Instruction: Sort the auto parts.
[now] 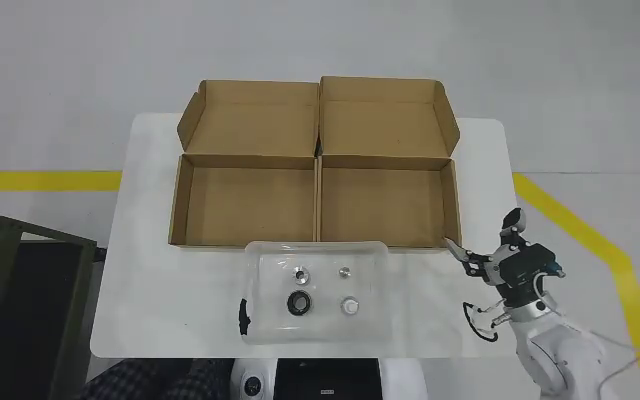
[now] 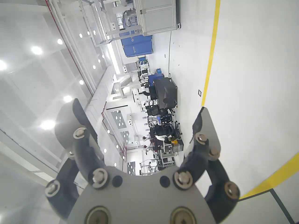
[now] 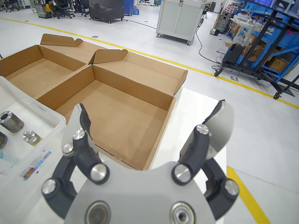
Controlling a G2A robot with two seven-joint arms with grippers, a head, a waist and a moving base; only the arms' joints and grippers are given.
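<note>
Left claw and right claw both spread apart, empty
A brown box lies just in front of the right claw; the auto parts sit in a clear tray beside it, not touching.

My two grippers and the one arm I can see from above.

On my left gripper I see a pale grey mounting plate with a scooped front edge. Black linkage bars are pinned to it with silver screws and washers, and its grey fingers have black inner pads. My right gripper is built the same, with a silver plate, black links, bright round-headed pins and two round sockets low in the plate. In the top view my right arm is white and rounded, with a black wrist block touched with teal and thin black cable looping beside it.
</note>
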